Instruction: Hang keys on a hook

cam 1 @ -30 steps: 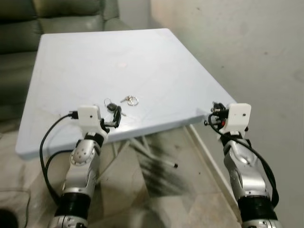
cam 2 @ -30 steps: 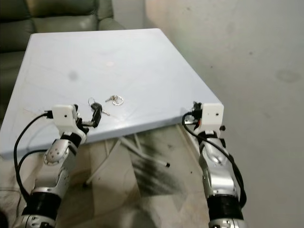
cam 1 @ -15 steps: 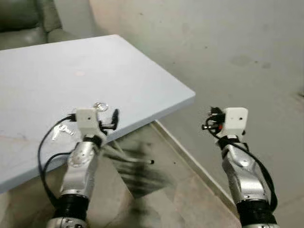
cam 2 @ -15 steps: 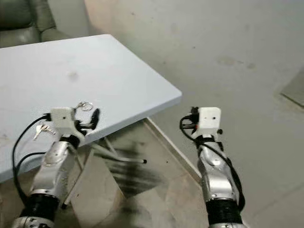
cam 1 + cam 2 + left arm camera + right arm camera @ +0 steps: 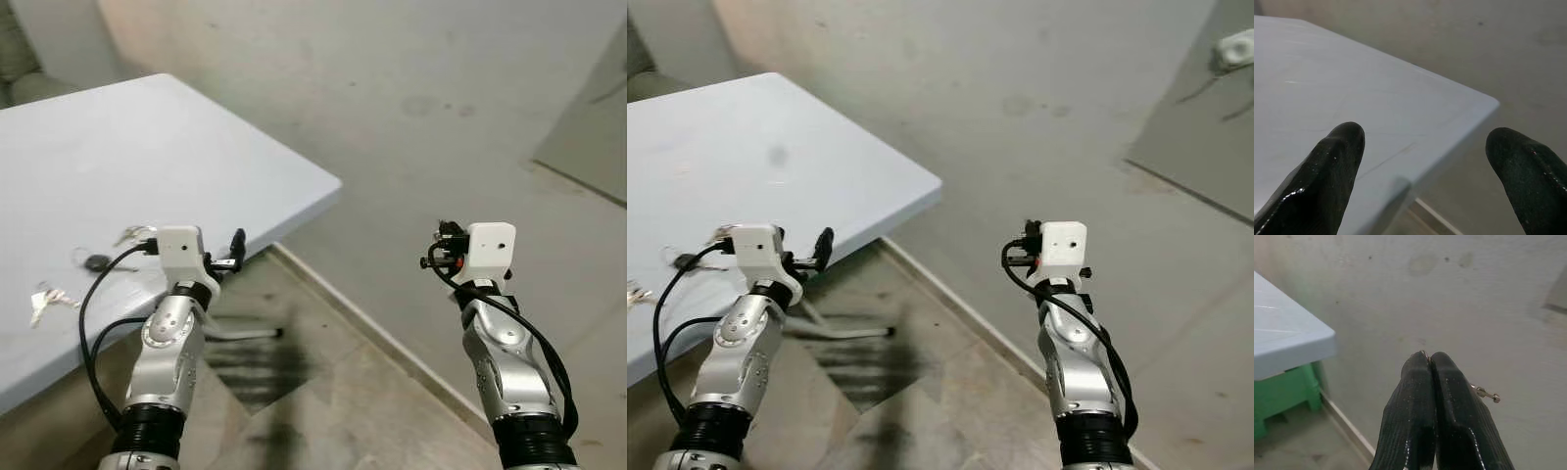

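Gripping: small metal keys (image 5: 1484, 392), pinched in closed right hand (image 5: 1431, 358)
Other keys: loose key bunches (image 5: 47, 299), left of left hand, on pale blue desk (image 5: 118, 137)
Left hand (image 5: 1425, 147): open, over desk corner

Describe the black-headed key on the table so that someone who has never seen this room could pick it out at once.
Start at the pale blue table on the robot's left and look at its near edge, just left of the left gripper. There, three small key items lie apart; the black-headed key is the middle one. Its dark head sets it apart from its all-silver neighbours.
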Controlling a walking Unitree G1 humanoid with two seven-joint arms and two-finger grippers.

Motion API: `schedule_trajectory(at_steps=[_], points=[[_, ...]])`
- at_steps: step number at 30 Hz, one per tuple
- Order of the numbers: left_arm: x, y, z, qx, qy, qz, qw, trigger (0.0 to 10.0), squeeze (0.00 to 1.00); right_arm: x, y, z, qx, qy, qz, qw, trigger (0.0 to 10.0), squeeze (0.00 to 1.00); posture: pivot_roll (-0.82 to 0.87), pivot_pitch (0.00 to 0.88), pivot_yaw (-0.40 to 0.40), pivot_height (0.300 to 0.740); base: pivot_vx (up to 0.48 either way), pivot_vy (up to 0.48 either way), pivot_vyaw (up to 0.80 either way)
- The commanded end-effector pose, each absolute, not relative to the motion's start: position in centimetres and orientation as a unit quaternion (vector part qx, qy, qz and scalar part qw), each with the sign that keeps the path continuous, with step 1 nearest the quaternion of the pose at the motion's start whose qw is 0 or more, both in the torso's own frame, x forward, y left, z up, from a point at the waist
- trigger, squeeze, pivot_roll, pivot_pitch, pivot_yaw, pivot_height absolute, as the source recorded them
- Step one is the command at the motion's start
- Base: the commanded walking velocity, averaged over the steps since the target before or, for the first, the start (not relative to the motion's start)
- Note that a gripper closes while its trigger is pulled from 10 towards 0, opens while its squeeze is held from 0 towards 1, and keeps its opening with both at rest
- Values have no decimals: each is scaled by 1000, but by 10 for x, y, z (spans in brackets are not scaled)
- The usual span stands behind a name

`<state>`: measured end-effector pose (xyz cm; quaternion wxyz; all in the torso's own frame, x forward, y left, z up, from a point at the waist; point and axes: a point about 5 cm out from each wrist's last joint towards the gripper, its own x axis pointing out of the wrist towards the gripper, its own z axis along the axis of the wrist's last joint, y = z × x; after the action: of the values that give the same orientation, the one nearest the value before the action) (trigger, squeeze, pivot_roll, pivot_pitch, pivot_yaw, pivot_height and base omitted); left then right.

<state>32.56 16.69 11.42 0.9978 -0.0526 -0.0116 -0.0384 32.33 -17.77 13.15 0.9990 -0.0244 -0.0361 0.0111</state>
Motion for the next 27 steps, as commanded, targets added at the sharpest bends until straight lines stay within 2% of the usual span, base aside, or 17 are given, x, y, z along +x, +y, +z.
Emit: schedule_trajectory(at_steps=[1, 27], points=[[326, 168, 119, -40, -17, -40, 998, 10000, 0, 324, -178, 136, -25, -42, 11, 999, 10000, 0, 39, 59, -31, 740, 0, 0, -719], [325, 163, 119, -39, -10, -54, 998, 10000, 0, 318, -182, 135, -20, -42, -12, 999, 10000, 0, 14, 80, 10, 740, 0, 0, -717]])
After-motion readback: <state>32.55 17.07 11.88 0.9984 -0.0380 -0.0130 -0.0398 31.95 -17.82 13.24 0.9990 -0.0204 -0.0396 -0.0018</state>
